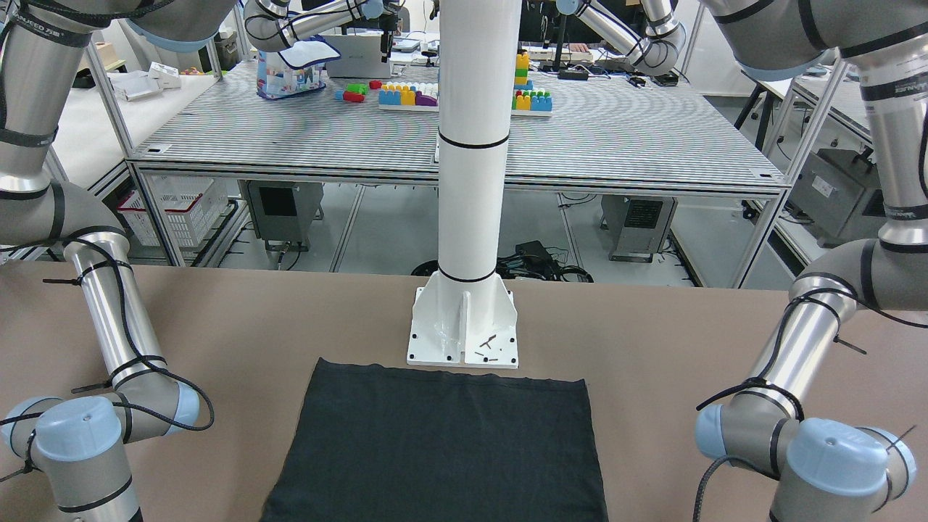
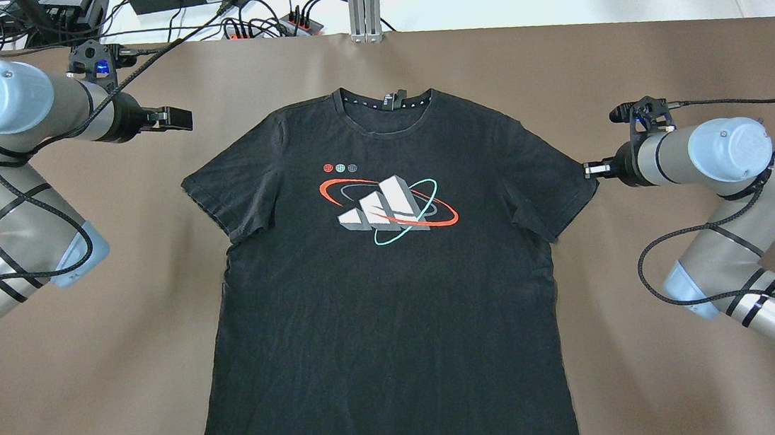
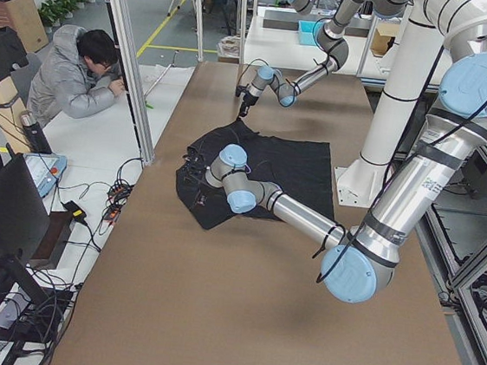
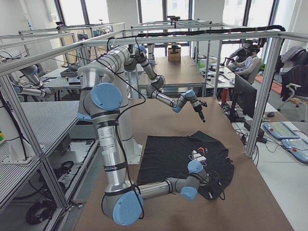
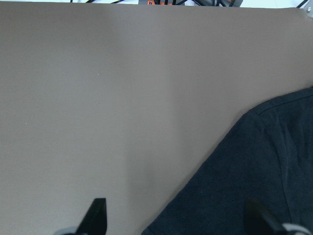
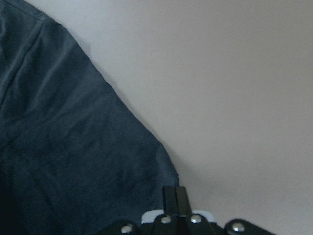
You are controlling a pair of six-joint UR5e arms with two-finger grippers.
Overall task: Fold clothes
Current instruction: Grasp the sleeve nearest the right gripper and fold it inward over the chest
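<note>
Black T-shirt, one, left pincer spread, right pincer closed

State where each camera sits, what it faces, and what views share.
Front-facing: across the table, facing the pillar; both arms' elbows.
Overhead: above the table, down onto the T-shirt; both arms.
Left: table's left end; left arm nearest.
Right: table's right end; right arm nearest.
Left wrist: table, T-shirt's edge; open left gripper.
Right wrist: sleeve; shut right gripper.
Shared: the T-shirt, in all.
</note>
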